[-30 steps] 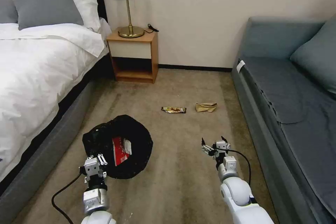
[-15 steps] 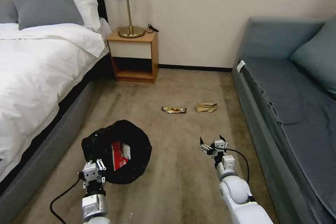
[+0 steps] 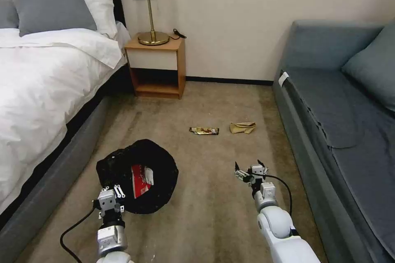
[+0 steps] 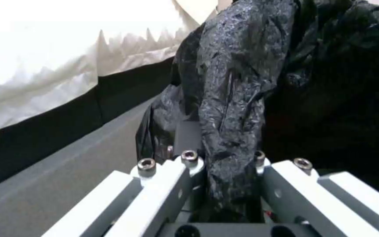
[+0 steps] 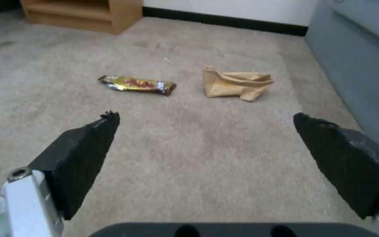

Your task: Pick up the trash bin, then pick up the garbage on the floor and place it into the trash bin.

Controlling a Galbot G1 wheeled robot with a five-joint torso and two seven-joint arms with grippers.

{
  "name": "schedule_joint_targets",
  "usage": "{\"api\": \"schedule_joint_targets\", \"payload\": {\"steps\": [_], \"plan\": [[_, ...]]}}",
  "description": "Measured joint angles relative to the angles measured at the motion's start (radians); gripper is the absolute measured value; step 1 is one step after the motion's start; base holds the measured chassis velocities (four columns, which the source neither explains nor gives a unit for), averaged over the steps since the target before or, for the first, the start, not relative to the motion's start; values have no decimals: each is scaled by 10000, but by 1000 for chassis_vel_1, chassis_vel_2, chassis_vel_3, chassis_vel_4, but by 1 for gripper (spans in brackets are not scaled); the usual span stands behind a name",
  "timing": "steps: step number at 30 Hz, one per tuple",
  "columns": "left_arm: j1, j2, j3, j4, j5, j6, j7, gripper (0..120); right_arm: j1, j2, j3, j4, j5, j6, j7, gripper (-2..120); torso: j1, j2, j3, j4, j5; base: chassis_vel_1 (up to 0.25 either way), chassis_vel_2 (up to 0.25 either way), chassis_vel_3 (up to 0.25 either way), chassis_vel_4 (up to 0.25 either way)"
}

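The trash bin [image 3: 123,162], wrapped in a black bag liner [image 4: 229,98], is low on the left over the carpet with its mouth facing up toward me. A red-white snack bag [image 3: 142,175] lies inside it. My left gripper [image 3: 114,194] is shut on the liner at the bin's near rim, and the black plastic sits between its fingers [image 4: 172,177]. My right gripper [image 3: 249,167] hovers open above the carpet to the right. Beyond it lie a gold-brown candy wrapper [image 3: 204,130] [image 5: 137,84] and a tan paper wad [image 3: 242,127] [image 5: 235,85]. The right gripper [image 5: 206,117] holds nothing.
A bed [image 3: 45,82] with a grey base runs along the left. A blue-grey sofa [image 3: 337,123] lines the right. A wooden nightstand [image 3: 158,68] with a lamp stands against the far wall. Open carpet [image 3: 214,209] lies between the bed and the sofa.
My left gripper, still holding the bin's liner, has drawn back slightly toward me. The right gripper has barely moved. The whole view has shifted a little.
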Motion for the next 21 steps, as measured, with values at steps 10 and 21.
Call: {"api": "schedule_joint_targets", "payload": {"steps": [10,21], "plan": [[-64,-6,-10,85,1,4,0,3,139,-6,-20,-134,15,14,-33,100,0,0,-1,0,0,-51,55,56,-47],[54,20,-92,85,-13,-85,0,3,-5,44,-21,-158,-33,65,-57,100,0,0,0,0,0,-77,76,89,-76]]}}
